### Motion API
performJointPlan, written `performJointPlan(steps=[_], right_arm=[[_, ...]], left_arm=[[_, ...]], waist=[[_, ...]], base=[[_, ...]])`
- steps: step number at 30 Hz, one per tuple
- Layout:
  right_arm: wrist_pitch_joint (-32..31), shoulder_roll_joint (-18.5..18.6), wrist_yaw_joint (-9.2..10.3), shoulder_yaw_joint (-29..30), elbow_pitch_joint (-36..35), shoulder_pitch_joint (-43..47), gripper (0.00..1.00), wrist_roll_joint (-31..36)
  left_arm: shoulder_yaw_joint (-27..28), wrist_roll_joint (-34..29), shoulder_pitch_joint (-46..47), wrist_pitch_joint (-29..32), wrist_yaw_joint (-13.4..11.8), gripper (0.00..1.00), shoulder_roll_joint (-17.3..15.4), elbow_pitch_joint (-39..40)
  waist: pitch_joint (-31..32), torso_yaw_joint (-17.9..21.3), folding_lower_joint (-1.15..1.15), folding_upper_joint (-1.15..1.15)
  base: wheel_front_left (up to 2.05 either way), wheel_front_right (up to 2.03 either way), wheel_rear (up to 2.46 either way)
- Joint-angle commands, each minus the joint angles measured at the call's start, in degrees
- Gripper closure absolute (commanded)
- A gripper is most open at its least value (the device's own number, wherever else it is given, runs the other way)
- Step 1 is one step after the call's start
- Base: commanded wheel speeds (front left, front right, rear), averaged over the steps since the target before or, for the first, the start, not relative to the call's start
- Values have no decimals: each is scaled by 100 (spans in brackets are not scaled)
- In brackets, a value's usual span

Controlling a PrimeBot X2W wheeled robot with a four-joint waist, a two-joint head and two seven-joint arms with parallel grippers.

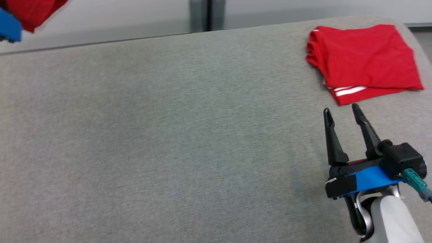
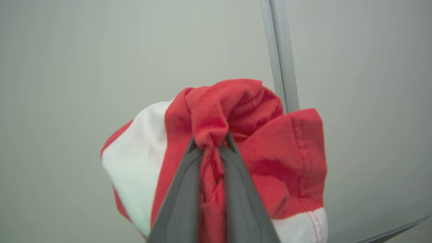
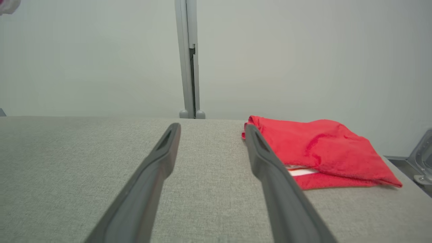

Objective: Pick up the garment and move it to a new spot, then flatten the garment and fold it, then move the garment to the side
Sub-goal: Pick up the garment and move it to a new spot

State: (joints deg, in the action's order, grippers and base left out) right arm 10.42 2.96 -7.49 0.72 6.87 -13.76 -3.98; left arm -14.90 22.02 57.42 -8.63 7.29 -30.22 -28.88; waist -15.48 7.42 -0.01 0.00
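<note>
A red garment with white panels (image 2: 283, 158) hangs bunched in the air in front of a pale wall, and my left gripper (image 2: 211, 143) is shut on a twisted fold of it. In the head view a corner of this red garment (image 1: 32, 11) and the blue-taped body of the left gripper (image 1: 9, 29) show at the top left, above the table's far edge. My right gripper (image 1: 341, 109) stands open and empty low over the grey table (image 1: 168, 135) at the right, its fingers (image 3: 270, 168) pointing at a second, folded cloth.
A folded red garment with white stripes (image 1: 364, 57) lies at the table's far right corner, just beyond the right fingertips; the right wrist view shows this folded garment (image 3: 324, 145) too. A grey post (image 1: 206, 15) stands behind the table against the pale wall.
</note>
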Motion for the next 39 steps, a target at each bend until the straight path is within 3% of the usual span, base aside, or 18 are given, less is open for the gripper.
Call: performJointPlan(steps=[1, 8, 15, 24, 35, 36, 37, 39], right_arm=[[97, -6, 0, -80, 124, 58, 0, -142], [320, -5, 0, -371, 538, 2, 0, -513], [425, -7, 0, -403, 724, -76, 0, -592], [469, -4, 0, -368, 857, -120, 0, -530], [476, -5, 0, -388, 916, -123, 0, -511], [477, -5, 0, -383, 927, -119, 0, -506], [478, -4, 0, -377, 941, -112, 0, -503], [478, -4, 0, -356, 977, -93, 0, -491]], left_arm=[[-107, -48, 36, 160, -46, 100, 105, 317], [-530, -69, -317, 639, -121, 100, 398, 1225], [-834, 31, -907, 758, -172, 100, 671, 1506], [-1274, 155, -2070, 466, -306, 100, 1112, 1084], [-2027, 218, -2930, 3, -140, 99, 1781, 6], [-2080, 214, -2941, -55, -123, 65, 1841, -53], [-2111, 235, -2942, -117, -111, 0, 1890, -111], [-2164, 211, -2884, -247, -93, 0, 1942, -183]], waist=[[196, 316, 1, 0], [270, 816, 1, 0], [241, 912, 1, 0], [262, 819, 1, 0], [253, 689, 1, 0], [266, 676, 1, 0], [287, 661, 1, 0], [333, 624, 1, 0]], base=[[0, 0, 0], [0, 0, 0], [0, 0, 0], [0, 0, 0], [0, 0, 0], [0, 0, 0], [0, 0, 0], [0, 0, 0]])
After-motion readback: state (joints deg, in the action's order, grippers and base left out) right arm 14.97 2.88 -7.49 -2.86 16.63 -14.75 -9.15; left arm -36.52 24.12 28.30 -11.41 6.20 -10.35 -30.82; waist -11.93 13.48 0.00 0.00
